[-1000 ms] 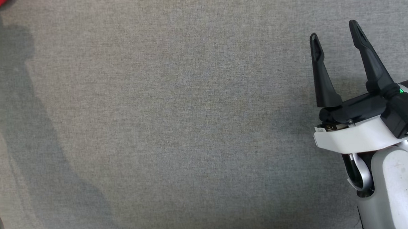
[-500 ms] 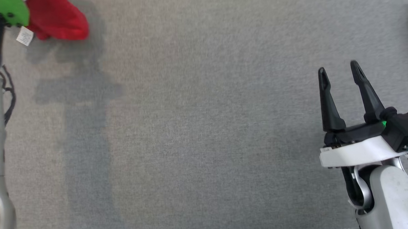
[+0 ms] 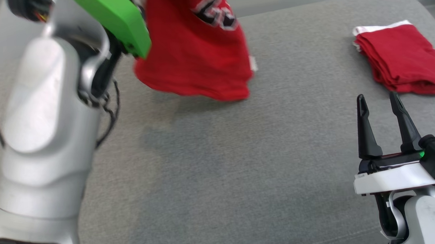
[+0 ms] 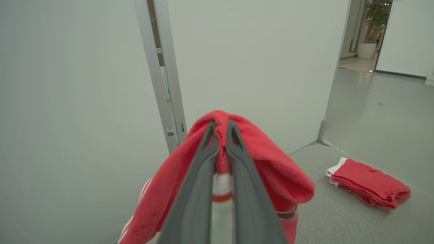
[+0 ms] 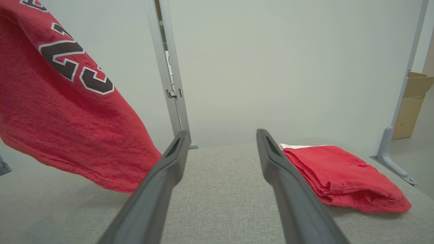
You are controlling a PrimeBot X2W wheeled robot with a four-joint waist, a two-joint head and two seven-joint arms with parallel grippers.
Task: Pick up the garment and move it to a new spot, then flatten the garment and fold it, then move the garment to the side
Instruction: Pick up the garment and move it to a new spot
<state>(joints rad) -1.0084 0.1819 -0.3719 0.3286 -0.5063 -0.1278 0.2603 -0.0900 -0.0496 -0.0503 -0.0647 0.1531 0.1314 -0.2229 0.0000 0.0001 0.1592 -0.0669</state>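
Since 0.5 s earlier my head camera had swung upward, and my left arm (image 3: 46, 144) came further into view, forearm raised high. A red knit jersey with a black, white-edged 23 (image 3: 196, 60) hung from my left gripper (image 4: 221, 127), long axis pointing down, hem near the grey fabric surface (image 3: 219, 166). Those 2 fingers were clamped on its fold. My right gripper (image 3: 377, 97) hovered, fingers apart and holding nothing, near a folded red cloth (image 3: 402, 59).

Head above, wrists low; shared surface (image 3: 241, 172)
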